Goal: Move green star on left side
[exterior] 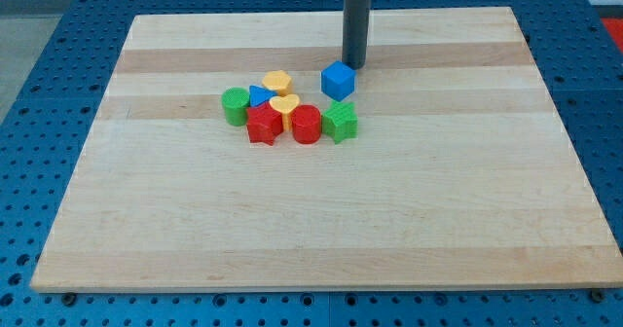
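Note:
The green star lies at the right end of a cluster of blocks near the board's middle, touching a red cylinder. My tip is above and a little right of the star in the view, close to the upper right of a blue cube. The cube lies between my tip and the star. My tip does not touch the star.
The cluster also holds a red star, a yellow heart, a yellow hexagon, a blue triangle and a green cylinder at its left end. All lie on the wooden board.

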You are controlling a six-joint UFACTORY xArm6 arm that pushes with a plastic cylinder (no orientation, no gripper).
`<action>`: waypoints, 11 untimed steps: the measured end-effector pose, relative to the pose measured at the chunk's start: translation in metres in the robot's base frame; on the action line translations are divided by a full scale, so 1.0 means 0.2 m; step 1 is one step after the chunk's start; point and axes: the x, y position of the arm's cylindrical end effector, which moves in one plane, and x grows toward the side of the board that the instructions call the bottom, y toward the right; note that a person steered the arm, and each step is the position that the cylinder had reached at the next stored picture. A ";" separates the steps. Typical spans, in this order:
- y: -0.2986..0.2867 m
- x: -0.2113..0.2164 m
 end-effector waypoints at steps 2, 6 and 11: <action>-0.04 0.16; 0.55 0.37; 0.04 0.52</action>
